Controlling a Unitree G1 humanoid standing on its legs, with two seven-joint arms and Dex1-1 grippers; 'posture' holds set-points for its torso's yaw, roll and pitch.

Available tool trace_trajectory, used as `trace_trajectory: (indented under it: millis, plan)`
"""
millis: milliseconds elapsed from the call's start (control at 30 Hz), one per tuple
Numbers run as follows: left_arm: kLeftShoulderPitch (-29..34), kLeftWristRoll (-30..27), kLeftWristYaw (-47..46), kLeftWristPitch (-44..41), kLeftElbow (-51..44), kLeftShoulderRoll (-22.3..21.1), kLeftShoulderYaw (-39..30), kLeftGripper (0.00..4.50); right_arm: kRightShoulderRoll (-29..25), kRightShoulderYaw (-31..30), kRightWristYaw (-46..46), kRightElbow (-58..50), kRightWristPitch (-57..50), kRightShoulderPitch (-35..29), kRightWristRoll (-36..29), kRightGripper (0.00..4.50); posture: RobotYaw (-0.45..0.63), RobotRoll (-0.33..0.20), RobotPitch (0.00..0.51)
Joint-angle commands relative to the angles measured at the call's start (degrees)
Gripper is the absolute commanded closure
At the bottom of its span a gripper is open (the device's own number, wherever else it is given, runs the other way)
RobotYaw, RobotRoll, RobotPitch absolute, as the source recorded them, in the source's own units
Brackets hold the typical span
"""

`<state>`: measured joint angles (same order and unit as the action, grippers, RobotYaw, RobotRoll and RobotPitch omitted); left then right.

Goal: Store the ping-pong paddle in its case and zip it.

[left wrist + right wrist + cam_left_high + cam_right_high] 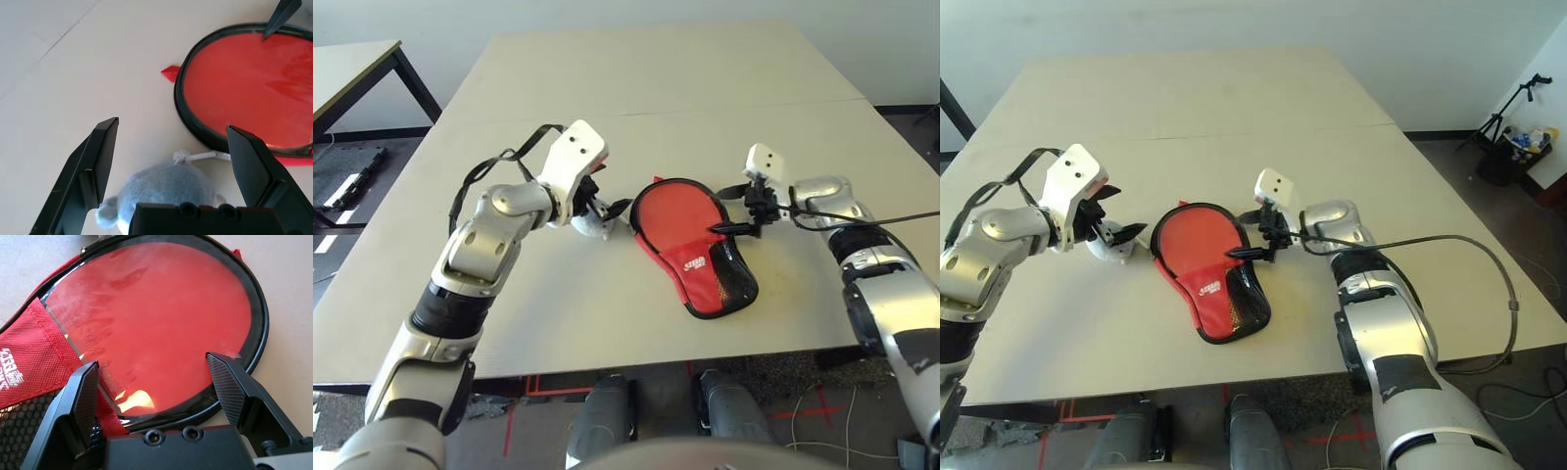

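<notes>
The red case (pixel 710 274) lies unzipped mid-table, its logo flap and black mesh end toward me. Inside it, the ping-pong paddle (pixel 671 217) shows its round red face (pixel 156 318); the flap hides its handle. My right gripper (pixel 724 211) is open at the case's right rim, and its fingers (pixel 227 387) straddle the edge of the red face just above it. My left gripper (pixel 607 211) is open just left of the case. It hovers over a small pale-blue plush toy and holds nothing.
The plush toy sits close against the case's left rim. A black cable (pixel 1469 245) loops off my right forearm past the table's right edge. A second table (pixel 352 59) stands far left, and a tripod (pixel 1513 108) is on the floor at right.
</notes>
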<state>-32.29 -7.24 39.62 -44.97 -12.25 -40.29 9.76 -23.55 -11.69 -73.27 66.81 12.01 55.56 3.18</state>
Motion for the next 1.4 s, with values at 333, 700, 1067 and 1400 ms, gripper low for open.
trace_trajectory:
  millis: [333,700,1067,1400]
  plan:
    - [-4.21,-5.97,-8.28,-24.1,6.4,6.39,-12.84,0.0,1.24,-1.9,6.82,2.89,5.73,-0.25,5.98,0.01,0.05,0.0,0.086]
    - [-5.87,-10.41,-14.04,-39.42,9.1,13.34,-23.56,0.0,1.68,-2.79,9.18,2.91,8.92,-0.85,8.07,0.01,0.03,0.0,0.099]
    - [-5.83,-10.84,-19.4,-38.82,15.26,18.16,-29.17,0.0,1.98,-2.87,10.14,2.57,10.0,-1.25,9.05,0.01,0.02,0.0,0.101]
    - [-5.64,-10.83,-21.94,-34.83,18.72,18.35,-29.09,0.0,2.12,-3.59,12.29,3.47,8.33,-1.43,10.34,0.01,0.02,0.0,0.101]
